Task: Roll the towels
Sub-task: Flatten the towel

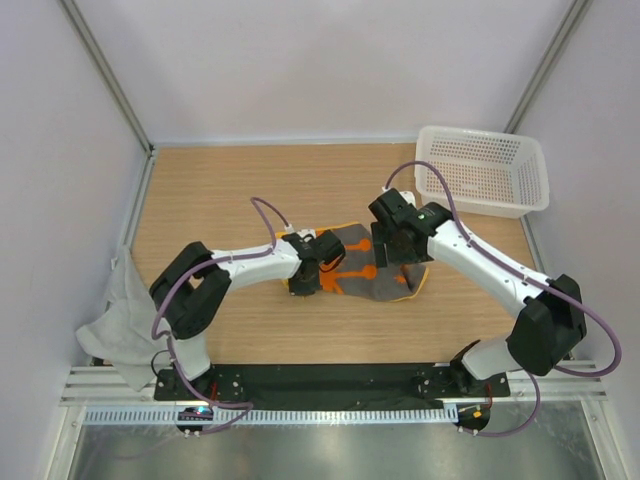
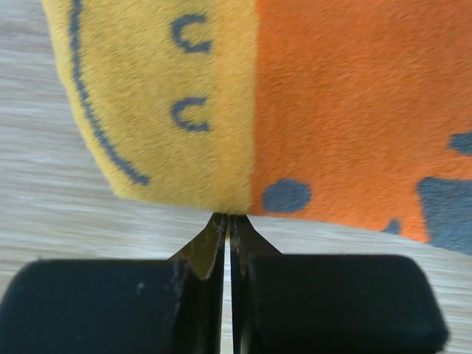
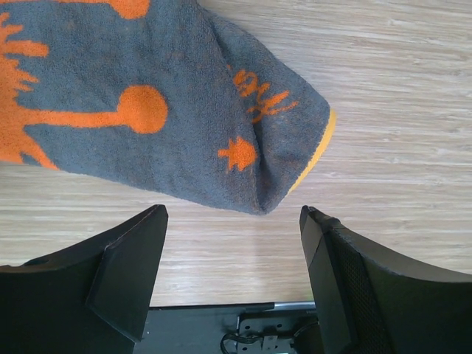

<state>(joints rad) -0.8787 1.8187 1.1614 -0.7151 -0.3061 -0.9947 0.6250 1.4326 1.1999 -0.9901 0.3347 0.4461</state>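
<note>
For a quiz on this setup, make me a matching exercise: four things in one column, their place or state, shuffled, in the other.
1 left gripper
2 right gripper
3 white perforated basket
4 light-grey towel

A at the far right corner of the table
B open, by a corner of the orange-and-grey towel
C hanging off the table's left edge
D shut at that towel's yellow-orange edge

Pairs: 1-D, 2-B, 3-A, 4-C

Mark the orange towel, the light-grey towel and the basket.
orange towel [image 1: 358, 283], top view, its grey patterned face.
light-grey towel [image 1: 112, 325], top view, middle of the cloth.
basket [image 1: 480, 130], top view, far rim.
</note>
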